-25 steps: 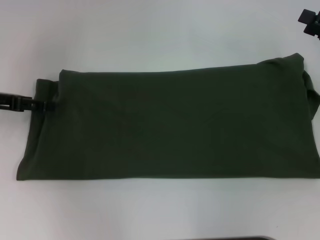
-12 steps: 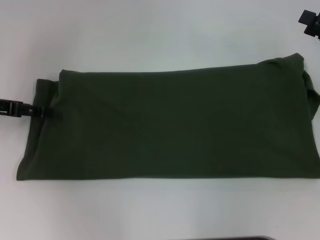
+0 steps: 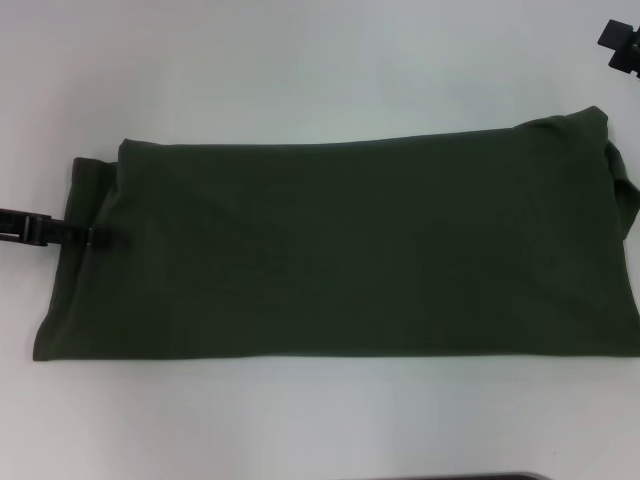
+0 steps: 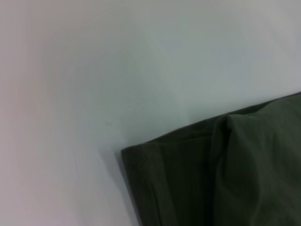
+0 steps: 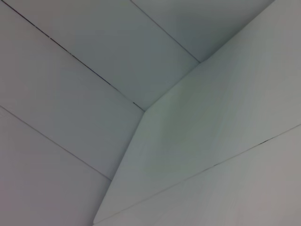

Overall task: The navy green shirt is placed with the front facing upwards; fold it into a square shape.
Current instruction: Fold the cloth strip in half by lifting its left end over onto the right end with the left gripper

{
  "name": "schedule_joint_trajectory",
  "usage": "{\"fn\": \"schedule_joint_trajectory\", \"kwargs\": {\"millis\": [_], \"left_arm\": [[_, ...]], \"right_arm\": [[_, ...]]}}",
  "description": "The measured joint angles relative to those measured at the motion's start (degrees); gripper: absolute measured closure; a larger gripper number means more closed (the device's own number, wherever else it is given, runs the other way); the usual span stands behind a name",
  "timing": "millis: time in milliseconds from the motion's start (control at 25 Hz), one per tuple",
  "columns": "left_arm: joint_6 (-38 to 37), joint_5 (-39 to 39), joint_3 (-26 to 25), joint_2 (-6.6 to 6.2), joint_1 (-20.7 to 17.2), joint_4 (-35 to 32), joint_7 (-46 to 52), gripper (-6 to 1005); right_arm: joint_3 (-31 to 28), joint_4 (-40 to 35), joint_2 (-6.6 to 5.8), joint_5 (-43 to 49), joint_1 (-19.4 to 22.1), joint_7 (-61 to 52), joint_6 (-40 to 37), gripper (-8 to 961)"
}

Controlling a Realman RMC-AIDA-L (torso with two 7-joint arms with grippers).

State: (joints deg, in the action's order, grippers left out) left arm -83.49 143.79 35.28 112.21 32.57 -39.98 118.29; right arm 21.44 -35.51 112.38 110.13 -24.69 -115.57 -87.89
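Note:
The navy green shirt (image 3: pixel 350 245) lies flat on the white table (image 3: pixel 300 70), folded lengthwise into a long band that runs from left to right and past the right edge of the head view. No lettering shows on it. My left gripper (image 3: pixel 97 238) reaches in from the left, its tip over the shirt's left edge about halfway down that edge. The left wrist view shows a layered corner of the shirt (image 4: pixel 221 179) on the table. My right gripper (image 3: pixel 620 45) stays parked at the far right, off the cloth.
White table surface (image 3: pixel 300 420) surrounds the shirt in front, behind and to the left. A dark edge (image 3: pixel 470 477) shows at the very front. In the right wrist view there is only a corner (image 5: pixel 197 141) where white panels meet.
My left gripper has slid along the shirt's left edge toward the front of the table. The shirt and the right arm have not moved.

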Motion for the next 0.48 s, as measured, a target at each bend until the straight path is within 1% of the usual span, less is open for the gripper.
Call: {"fn": "schedule_joint_trajectory", "kwargs": {"millis": [240, 480], "left_arm": [[-1.21, 0.0, 0.05, -0.04, 0.28, 0.0, 0.01, 114], [-1.4, 0.0, 0.05, 0.23, 0.57, -0.02, -0.16, 113]], "right_arm": [[0.0, 0.0, -0.13, 0.0, 0.0, 0.0, 0.0, 196], [0.0, 0.0, -0.15, 0.0, 0.0, 0.02, 0.0, 196]]}}
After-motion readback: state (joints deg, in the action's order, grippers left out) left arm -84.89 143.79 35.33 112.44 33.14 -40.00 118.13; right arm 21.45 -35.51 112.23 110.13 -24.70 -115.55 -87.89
